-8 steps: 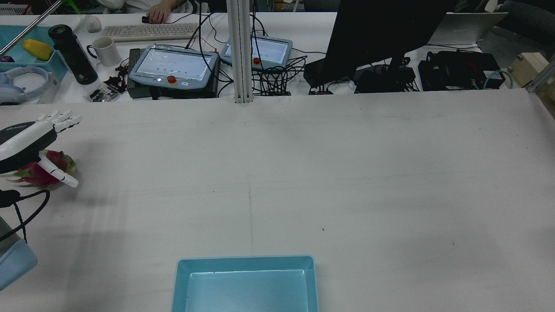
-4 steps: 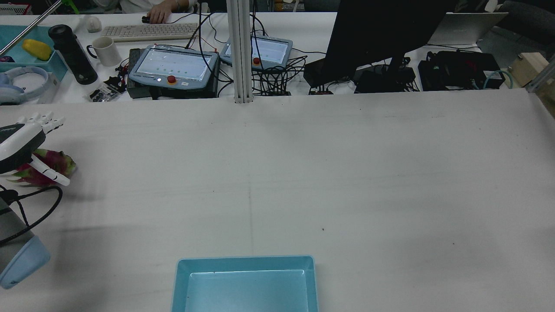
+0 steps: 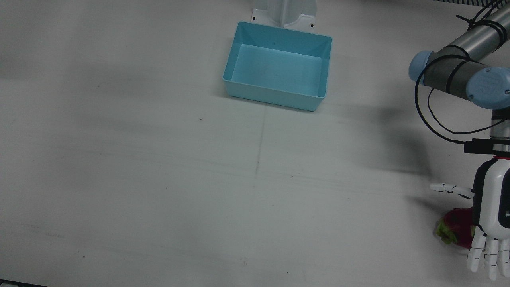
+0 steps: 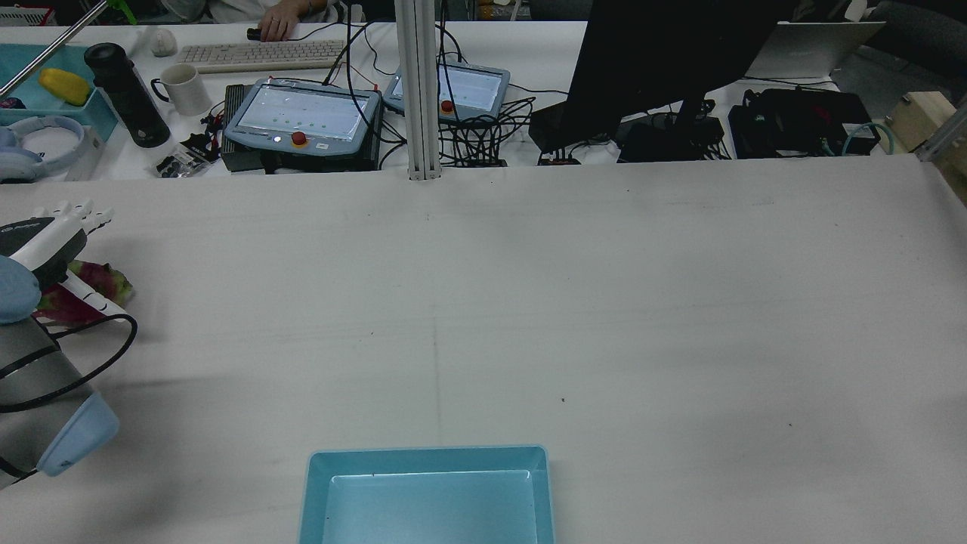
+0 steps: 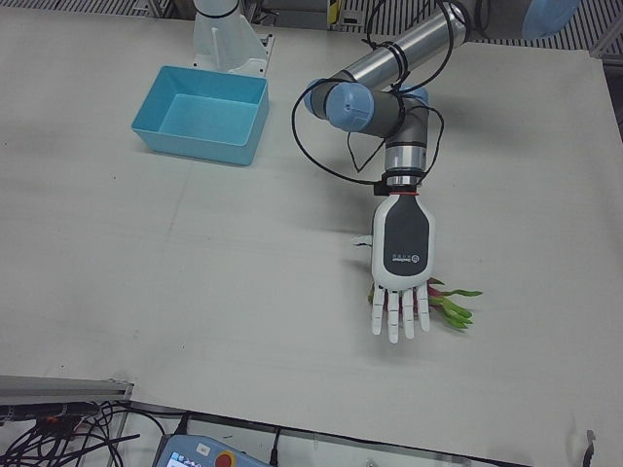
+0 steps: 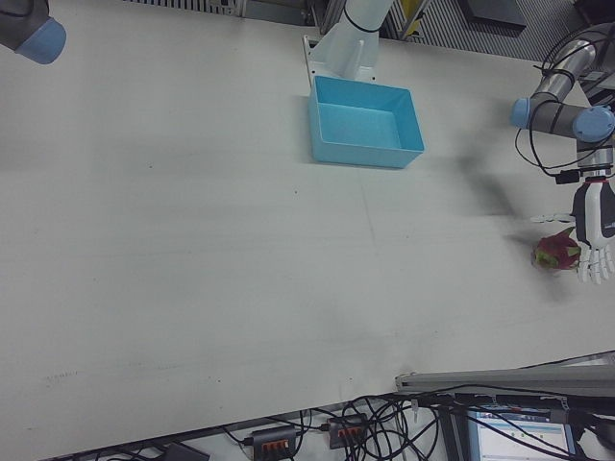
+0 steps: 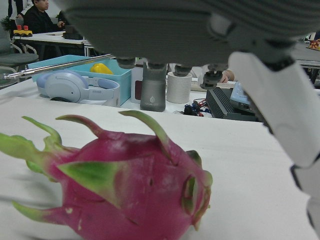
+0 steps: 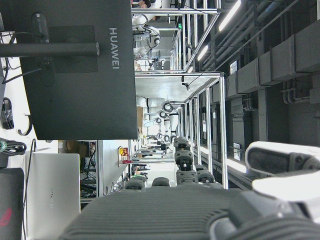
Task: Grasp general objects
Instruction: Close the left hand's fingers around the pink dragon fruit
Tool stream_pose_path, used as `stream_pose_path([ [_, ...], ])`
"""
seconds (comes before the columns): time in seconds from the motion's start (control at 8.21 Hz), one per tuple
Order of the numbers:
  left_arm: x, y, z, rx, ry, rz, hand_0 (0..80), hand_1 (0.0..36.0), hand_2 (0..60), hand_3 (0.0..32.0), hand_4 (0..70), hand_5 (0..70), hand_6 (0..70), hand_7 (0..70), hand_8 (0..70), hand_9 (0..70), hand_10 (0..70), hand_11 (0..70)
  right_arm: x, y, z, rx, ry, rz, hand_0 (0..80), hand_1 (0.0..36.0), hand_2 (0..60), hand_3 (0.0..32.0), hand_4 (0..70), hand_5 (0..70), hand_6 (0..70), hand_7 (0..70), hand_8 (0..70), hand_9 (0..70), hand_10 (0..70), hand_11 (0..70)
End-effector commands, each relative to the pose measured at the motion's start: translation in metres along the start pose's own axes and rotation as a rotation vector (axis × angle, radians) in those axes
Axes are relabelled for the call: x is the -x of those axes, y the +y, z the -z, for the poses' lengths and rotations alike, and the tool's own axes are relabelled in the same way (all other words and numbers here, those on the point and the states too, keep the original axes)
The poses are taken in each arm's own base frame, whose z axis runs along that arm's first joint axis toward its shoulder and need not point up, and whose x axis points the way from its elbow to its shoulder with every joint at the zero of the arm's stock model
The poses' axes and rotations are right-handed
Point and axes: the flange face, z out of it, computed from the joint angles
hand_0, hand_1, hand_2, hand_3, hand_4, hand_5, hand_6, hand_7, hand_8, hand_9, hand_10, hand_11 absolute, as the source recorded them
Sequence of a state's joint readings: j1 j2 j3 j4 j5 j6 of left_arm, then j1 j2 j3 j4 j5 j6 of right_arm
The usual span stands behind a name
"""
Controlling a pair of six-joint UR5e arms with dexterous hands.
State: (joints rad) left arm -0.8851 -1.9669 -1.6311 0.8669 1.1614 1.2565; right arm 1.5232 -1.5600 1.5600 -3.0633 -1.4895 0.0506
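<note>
A pink dragon fruit [image 3: 455, 229] with green scales lies on the white table near the left edge; it also shows in the rear view [image 4: 106, 282], the left-front view [image 5: 449, 307], the right-front view [image 6: 554, 252] and close up in the left hand view [image 7: 120, 190]. My left hand [image 3: 492, 217] hovers tilted just above it, palm down, fingers straight and apart, thumb out to the side, holding nothing. It shows too in the rear view [image 4: 47, 240] and the left-front view [image 5: 401, 261]. My right hand [image 8: 175, 215] shows only in its own view, empty and facing a monitor.
An empty light-blue bin [image 3: 274, 95] stands at the table's robot-side edge, mid-width, also in the rear view [image 4: 427, 455]. A desk behind the table holds teach pendants [image 4: 302, 117], a mug, a bottle and cables. The left arm's elbow [image 4: 45, 408] hangs over the table, inside the left edge.
My left hand has slid towards the rear view's left, further over the dragon fruit. The arm's elbow has come further into view. The fruit has not moved.
</note>
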Motion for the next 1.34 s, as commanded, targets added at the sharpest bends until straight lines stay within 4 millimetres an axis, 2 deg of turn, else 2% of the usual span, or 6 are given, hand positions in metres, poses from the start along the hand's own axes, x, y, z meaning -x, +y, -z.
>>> stream_pose_path([
  [0.0,0.016,-0.003,-0.01,-0.033,-0.027,-0.017,60.7,29.3,10.9,3.8,0.0,0.0,0.0,2.8,0.0,0.0,0.0,0.0,0.0,0.0,0.0,0.0,0.0,0.0,0.0,0.0,0.0,0.0,0.0,0.0,0.0,0.0,0.0,0.0,0.0,0.0],
  [0.49,0.015,-0.003,-0.012,-0.046,-0.017,-0.049,60.0,29.2,13.0,1.6,0.0,4.2,0.0,3.3,0.0,0.0,0.0,0.0,0.0,0.0,0.0,0.0,0.0,0.0,0.0,0.0,0.0,0.0,0.0,0.0,0.0,0.0,0.0,0.0,0.0,0.0],
  [0.61,0.023,-0.003,-0.018,-0.047,-0.024,-0.064,60.0,28.8,12.2,0.2,0.0,8.9,0.0,3.3,0.0,0.0,0.0,0.2,0.0,0.0,0.0,0.0,0.0,0.0,0.0,0.0,0.0,0.0,0.0,0.0,0.0,0.0,0.0,0.0,0.0,0.0],
  [0.73,0.032,-0.004,-0.024,-0.049,-0.03,-0.067,59.2,28.0,11.3,0.2,0.0,8.9,0.0,2.7,0.0,0.0,0.0,0.0,0.0,0.0,0.0,0.0,0.0,0.0,0.0,0.0,0.0,0.0,0.0,0.0,0.0,0.0,0.0,0.0,0.0,0.0],
  [0.97,0.037,-0.002,-0.027,-0.045,-0.027,-0.067,58.5,27.4,10.9,0.2,0.0,8.1,0.0,2.6,0.0,0.0,0.0,0.0,0.0,0.0,0.0,0.0,0.0,0.0,0.0,0.0,0.0,0.0,0.0,0.0,0.0,0.0,0.0,0.0,0.0,0.0],
  [1.22,0.046,-0.002,-0.033,-0.047,-0.033,-0.071,57.8,26.8,10.8,0.0,0.0,12.4,0.0,2.5,0.0,0.0,0.0,0.2,0.0,0.0,0.0,0.0,0.0,0.0,0.0,0.0,0.0,0.0,0.0,0.0,0.0,0.0,0.0,0.0,0.0,0.0],
])
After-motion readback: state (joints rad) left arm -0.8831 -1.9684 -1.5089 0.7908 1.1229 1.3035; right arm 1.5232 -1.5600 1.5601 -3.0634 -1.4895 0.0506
